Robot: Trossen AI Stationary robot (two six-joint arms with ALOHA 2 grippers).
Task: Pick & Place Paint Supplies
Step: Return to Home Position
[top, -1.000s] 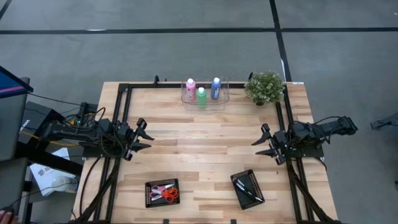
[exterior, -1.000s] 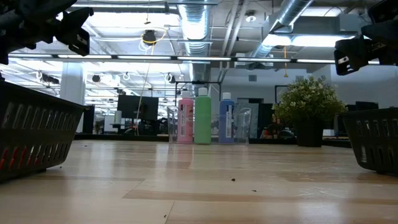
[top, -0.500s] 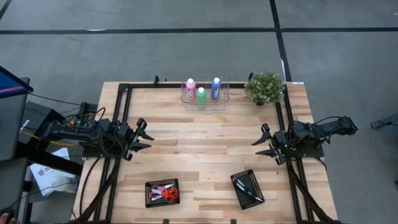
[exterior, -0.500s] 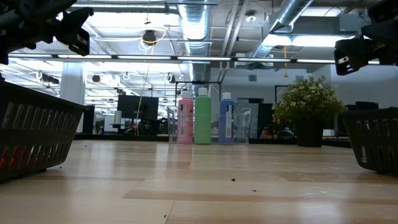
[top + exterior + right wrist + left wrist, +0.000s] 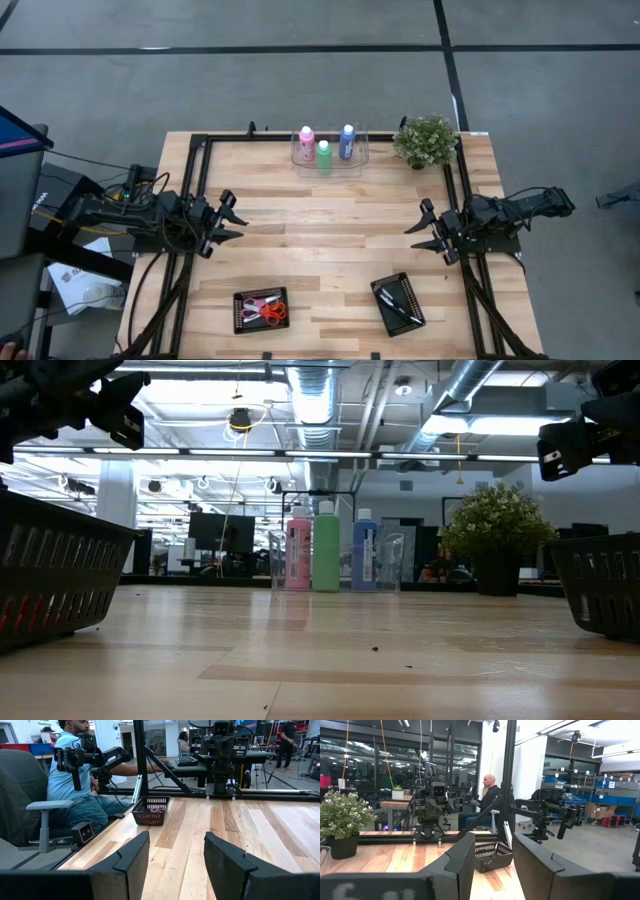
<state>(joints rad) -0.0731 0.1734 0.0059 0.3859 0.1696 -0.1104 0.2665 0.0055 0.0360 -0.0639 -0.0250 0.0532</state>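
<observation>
A pink bottle (image 5: 306, 141), a green bottle (image 5: 324, 153) and a blue bottle (image 5: 347, 140), all white-capped, stand upright in a clear tray (image 5: 358, 161) at the table's far edge. Thin dark-handled brushes (image 5: 399, 303) lie in a black basket (image 5: 385, 311) near the front right. My left gripper (image 5: 232, 217) hovers open above the table's left side, pointing right. My right gripper (image 5: 424, 231) hovers open above the right side, pointing left. Neither has anything between its fingers (image 5: 465, 857) (image 5: 134, 855).
A small potted plant (image 5: 425, 139) stands at the far right corner beside the tray. A second black basket (image 5: 243, 310) with scissors (image 5: 266, 309) sits near the front left. A black frame (image 5: 205, 140) borders the table. People sit in the room beyond.
</observation>
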